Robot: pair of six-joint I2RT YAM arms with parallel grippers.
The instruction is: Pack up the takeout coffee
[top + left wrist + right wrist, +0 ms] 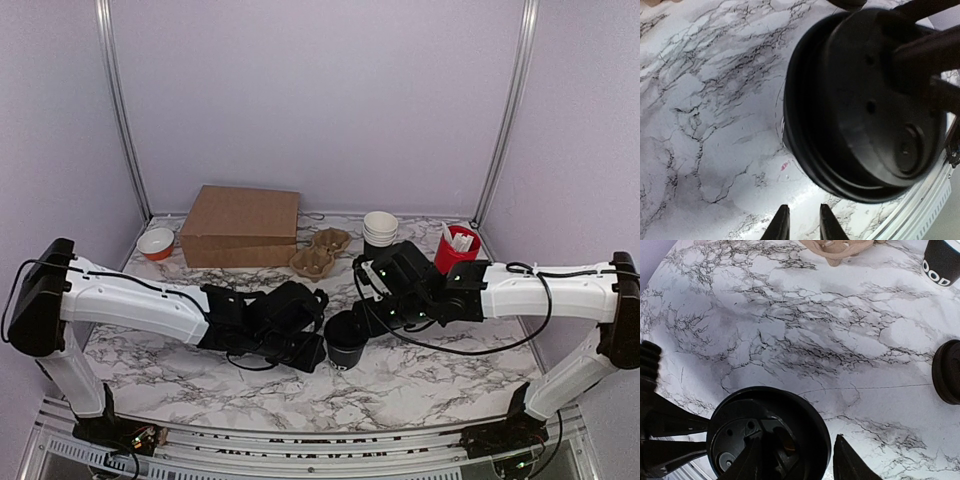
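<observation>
1. Top external view: the cup (345, 345) stands on the table (430, 385) between both arms with nothing bracing it, so I reckon an off-centre push could tip it.
2. Its lid (860, 110) is matte black and ridged; whether it is fully seated I can't tell.
3. The right gripper (797, 440) straddles the rim, jaws apart, clamping nothing. The left gripper (802, 215) is barely parted and empty.

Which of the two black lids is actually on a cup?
The fitted lid at the bottom of the right wrist view: it sits on the black cup. The loose lid at that view's right edge lies flat on the marble table.
</observation>
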